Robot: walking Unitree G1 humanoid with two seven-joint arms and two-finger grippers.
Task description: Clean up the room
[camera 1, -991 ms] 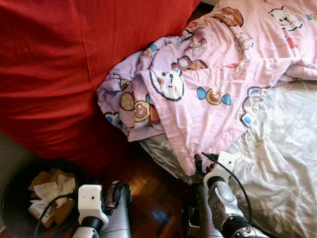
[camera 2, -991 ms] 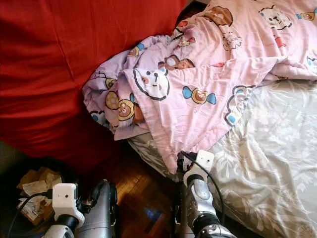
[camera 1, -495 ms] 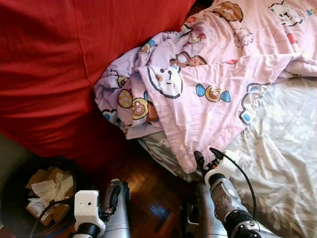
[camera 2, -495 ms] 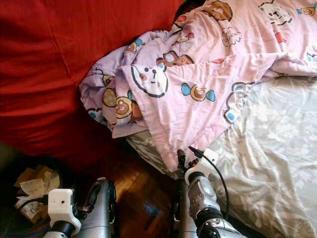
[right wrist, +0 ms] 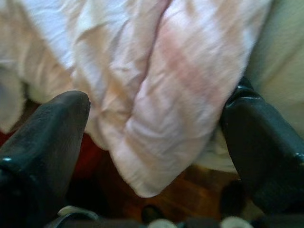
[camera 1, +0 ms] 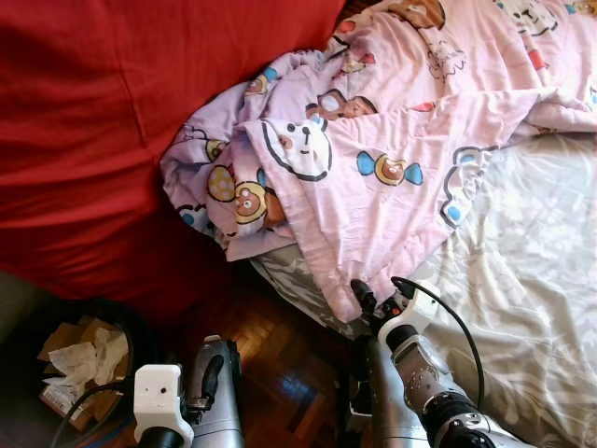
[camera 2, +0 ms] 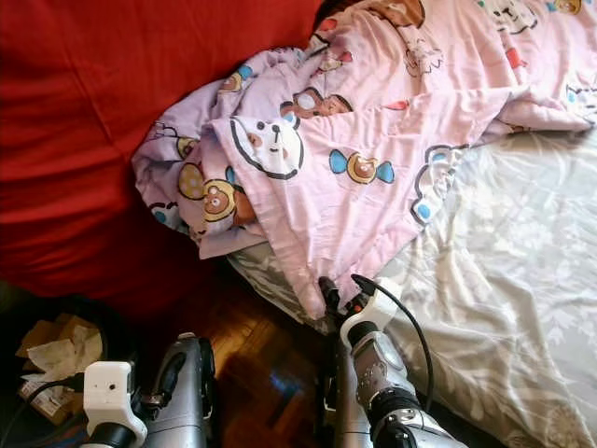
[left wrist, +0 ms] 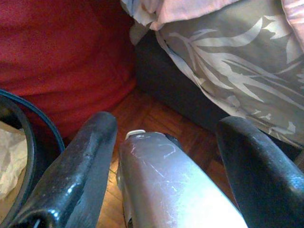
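Beside the red beanbag, pink quilt over grey-leafed sheet; right pincer spread around its corner; left pincer spread.

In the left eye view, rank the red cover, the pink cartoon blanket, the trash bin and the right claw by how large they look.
1. Red cover and pink cartoon blanket: too alike to rank, both cut off by the frame.
2. Trash bin, partly out of frame.
3. Right claw, open at the blanket's hanging corner.
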